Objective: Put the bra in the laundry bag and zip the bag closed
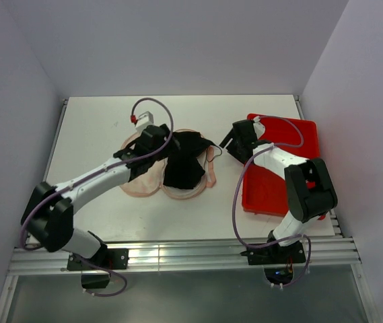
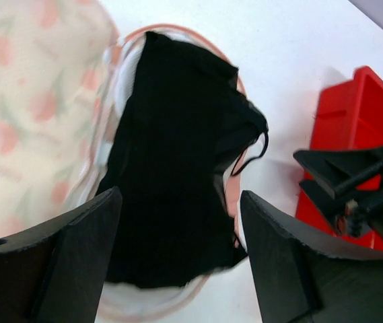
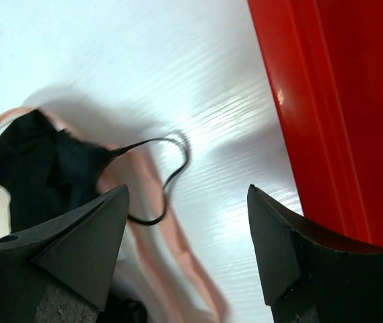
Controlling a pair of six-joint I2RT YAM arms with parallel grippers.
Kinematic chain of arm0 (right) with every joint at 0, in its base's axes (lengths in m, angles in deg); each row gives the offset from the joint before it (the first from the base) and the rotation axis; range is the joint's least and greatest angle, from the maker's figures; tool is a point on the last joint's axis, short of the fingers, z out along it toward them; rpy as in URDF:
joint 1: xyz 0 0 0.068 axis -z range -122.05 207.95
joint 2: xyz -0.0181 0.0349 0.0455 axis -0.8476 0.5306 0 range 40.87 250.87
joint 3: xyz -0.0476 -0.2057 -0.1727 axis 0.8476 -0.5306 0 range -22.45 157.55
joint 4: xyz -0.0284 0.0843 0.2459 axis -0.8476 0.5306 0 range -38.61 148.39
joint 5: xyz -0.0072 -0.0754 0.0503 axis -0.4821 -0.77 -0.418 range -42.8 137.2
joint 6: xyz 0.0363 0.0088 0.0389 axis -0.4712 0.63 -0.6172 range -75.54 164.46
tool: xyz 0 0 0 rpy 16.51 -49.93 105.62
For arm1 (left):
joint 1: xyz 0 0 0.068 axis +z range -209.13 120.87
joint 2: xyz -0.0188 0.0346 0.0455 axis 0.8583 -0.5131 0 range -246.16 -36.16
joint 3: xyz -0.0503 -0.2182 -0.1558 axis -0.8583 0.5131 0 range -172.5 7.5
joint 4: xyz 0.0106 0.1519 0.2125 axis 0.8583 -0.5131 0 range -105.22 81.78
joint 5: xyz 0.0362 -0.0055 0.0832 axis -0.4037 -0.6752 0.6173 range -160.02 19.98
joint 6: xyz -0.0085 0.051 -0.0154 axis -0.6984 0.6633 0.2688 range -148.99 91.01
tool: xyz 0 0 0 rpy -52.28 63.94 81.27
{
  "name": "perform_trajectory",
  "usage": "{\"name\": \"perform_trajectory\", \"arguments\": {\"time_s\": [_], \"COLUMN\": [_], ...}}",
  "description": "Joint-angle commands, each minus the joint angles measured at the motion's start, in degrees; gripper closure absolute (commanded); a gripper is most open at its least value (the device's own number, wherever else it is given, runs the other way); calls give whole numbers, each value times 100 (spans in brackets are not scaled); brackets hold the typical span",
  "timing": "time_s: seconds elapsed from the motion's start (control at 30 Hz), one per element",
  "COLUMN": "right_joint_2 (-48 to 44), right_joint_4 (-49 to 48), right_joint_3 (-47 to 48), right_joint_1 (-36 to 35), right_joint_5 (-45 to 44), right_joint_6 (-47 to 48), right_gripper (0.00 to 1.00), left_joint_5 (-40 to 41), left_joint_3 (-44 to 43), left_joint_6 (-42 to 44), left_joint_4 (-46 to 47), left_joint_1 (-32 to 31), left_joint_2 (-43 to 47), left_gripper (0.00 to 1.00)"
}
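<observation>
The laundry bag lies open in the middle of the table, its printed lobe on the left. The black bra rests in the right lobe, on the white mesh. A thin strap loop hangs over the pink zipper rim onto the table. My left gripper hovers open well above the bra, gripping nothing. My right gripper is open over bare table beside the rim, close to the strap, between the bag and the tray; in the top view it sits right of the bra.
A red plastic tray stands at the right of the table, its wall close to my right fingers. The right gripper shows in the left wrist view, in front of the tray. White walls enclose the table.
</observation>
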Motion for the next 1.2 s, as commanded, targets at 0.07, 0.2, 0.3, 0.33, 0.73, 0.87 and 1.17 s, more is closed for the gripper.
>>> {"name": "perform_trajectory", "arguments": {"time_s": [0.07,0.2,0.3,0.33,0.73,0.87,1.17], "right_joint_2": [-248,41,217,235,280,349,552], "right_joint_4": [80,195,230,230,-51,36,-43], "right_joint_3": [-29,305,542,604,526,639,815], "right_joint_1": [283,284,284,284,257,117,64], "right_joint_5": [14,154,295,312,593,497,523], "right_joint_6": [451,609,697,732,890,1040,1181], "right_gripper": [22,23,24,24,33,35,38], "left_joint_5": [269,648,789,798,851,904,895], "left_joint_3": [-963,-1219,-1457,-1483,-1528,-1492,-1580], "left_joint_6": [534,763,878,904,781,737,799], "left_joint_4": [76,14,-109,-118,-294,-250,-337], "left_joint_1": [-17,-114,-210,-228,-518,-518,-518], "left_joint_2": [-1061,-1520,-1863,-1933,-2883,-2892,-2514], "left_gripper": [30,42,48,48,49,48,46]}}
